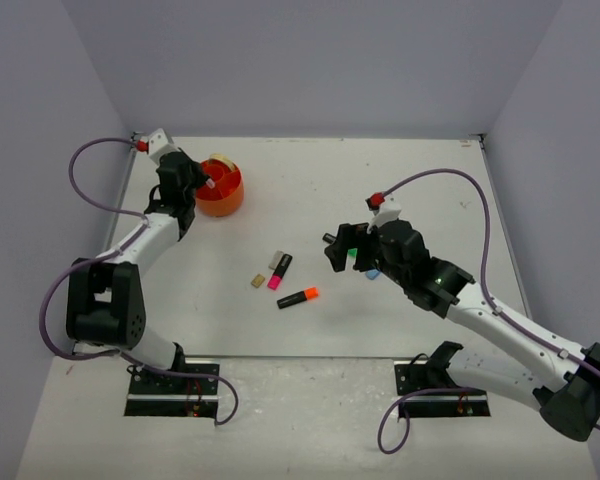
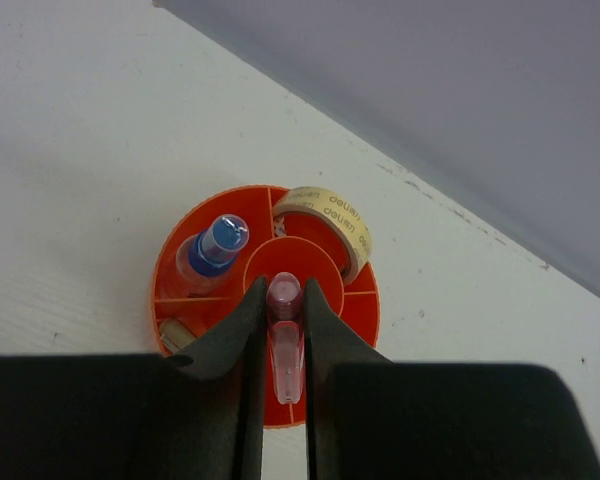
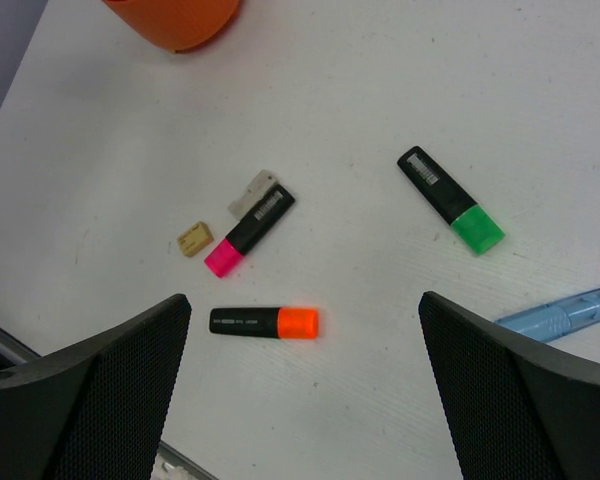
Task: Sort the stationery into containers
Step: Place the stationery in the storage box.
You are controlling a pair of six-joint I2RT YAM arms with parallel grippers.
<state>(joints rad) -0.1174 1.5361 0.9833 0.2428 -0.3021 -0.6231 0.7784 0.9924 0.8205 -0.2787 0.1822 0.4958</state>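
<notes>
My left gripper [image 1: 204,184] hovers over the round orange tub [image 1: 223,200] and is shut on a pastel pink piece [image 2: 284,340], held above the tub's dividers [image 2: 355,310]. The tub holds a tan tape ring [image 2: 330,222], a clear blue-capped tube [image 2: 212,248] and a small tan item [image 2: 177,333]. My right gripper [image 1: 338,250] is open and empty above the table. Below it lie the orange-ended highlighter [image 3: 265,322], pink-ended highlighter [image 3: 250,230], green-ended highlighter [image 3: 450,200], a pastel blue piece [image 3: 560,313], a tan block [image 3: 195,240] and a grey block [image 3: 253,192].
The loose items cluster at the table's middle [image 1: 280,275], between the two arms. The tub stands at the far left near the back wall. Grey walls enclose the table on the left, back and right.
</notes>
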